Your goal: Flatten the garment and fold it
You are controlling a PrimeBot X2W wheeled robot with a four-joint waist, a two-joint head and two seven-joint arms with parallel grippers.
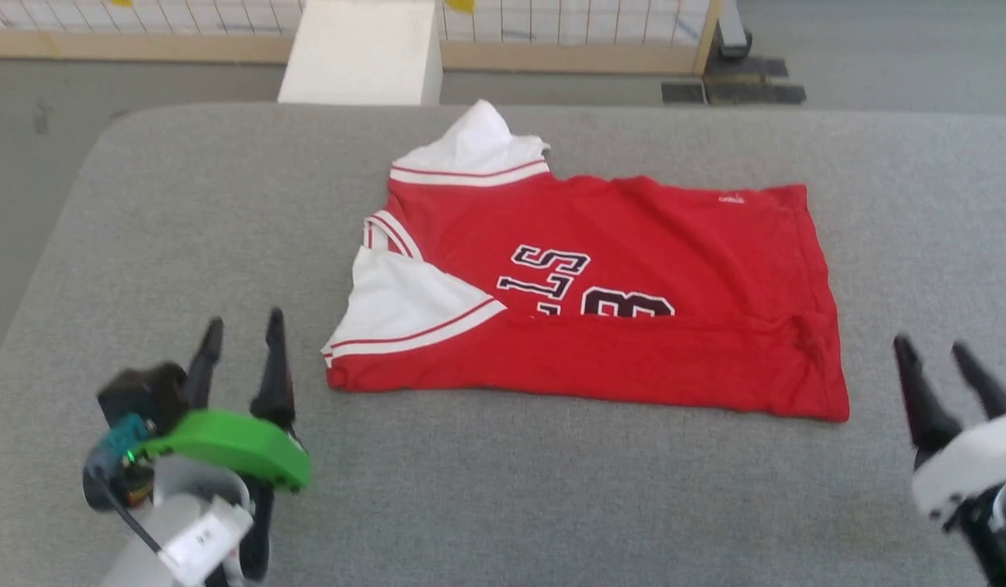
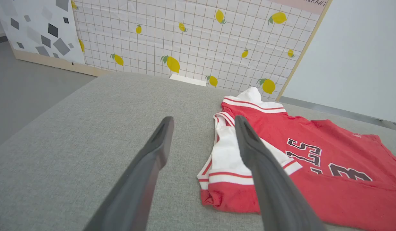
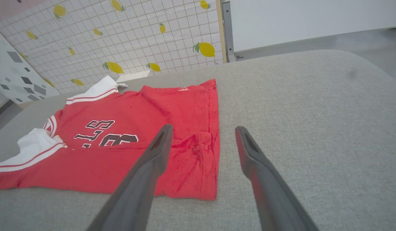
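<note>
Lemon-print grid panel (image 2: 198,41) behind grey padded table (image 1: 503,489).

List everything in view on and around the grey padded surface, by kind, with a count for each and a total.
Clothing: 1, the garment, lying partly folded.
Grippers: 2, the left gripper and the right gripper, both open and clear of the cloth.
Surfaces: 1, the grey padded surface.
Other: 1, a white block beyond its far edge.
Total: 5
</note>
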